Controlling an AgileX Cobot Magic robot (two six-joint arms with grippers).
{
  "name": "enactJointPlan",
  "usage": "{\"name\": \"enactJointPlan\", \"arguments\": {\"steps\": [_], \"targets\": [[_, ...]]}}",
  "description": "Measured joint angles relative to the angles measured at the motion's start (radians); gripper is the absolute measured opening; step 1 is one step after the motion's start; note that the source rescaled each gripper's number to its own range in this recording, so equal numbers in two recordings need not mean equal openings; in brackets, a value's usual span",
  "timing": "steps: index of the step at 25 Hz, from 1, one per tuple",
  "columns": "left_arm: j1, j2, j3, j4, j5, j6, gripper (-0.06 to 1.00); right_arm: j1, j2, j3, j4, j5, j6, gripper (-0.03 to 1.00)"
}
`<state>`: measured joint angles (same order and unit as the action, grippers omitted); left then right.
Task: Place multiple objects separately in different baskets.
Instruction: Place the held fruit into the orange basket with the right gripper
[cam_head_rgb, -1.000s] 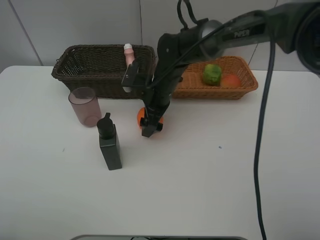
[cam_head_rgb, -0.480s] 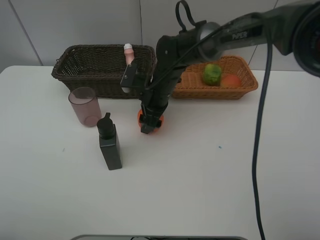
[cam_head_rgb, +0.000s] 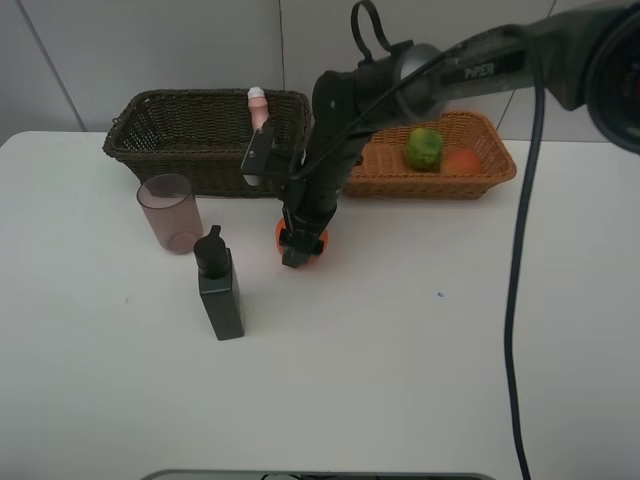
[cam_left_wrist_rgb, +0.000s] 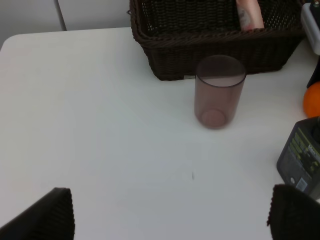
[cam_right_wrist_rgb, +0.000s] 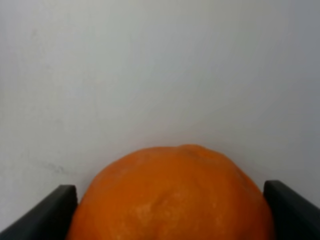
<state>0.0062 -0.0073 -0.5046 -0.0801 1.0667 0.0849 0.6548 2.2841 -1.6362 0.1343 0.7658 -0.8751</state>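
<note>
- Round orange tangerine (cam_head_rgb: 281, 233): resting on the white table (cam_head_rgb: 420, 380), left of frame centre.
- Right gripper (cam_head_rgb: 300, 248): clenched on the tangerine's sides.
- Step, as judged: grasping. Next comes a lift toward the shallow orange-tan wicker basket (cam_head_rgb: 430, 187), upper right.

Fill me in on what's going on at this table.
The right claw is down around the tangerine on the table, in front of the dark basket; a firm grip cannot be confirmed. The left claw hangs open, holding nothing. The green fruit and peach lie in the light basket, the pink bottle in the dark one. The cup and pump bottle stand on the table, unsorted.
</note>
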Motion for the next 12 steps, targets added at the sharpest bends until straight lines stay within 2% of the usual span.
{"name": "enactJointPlan", "arguments": {"steps": [12], "targets": [[0.0,0.0,0.0,0.0,0.0,0.0,1.0,0.0,-0.04,0.0,-0.007,0.013,0.0,0.64]]}}
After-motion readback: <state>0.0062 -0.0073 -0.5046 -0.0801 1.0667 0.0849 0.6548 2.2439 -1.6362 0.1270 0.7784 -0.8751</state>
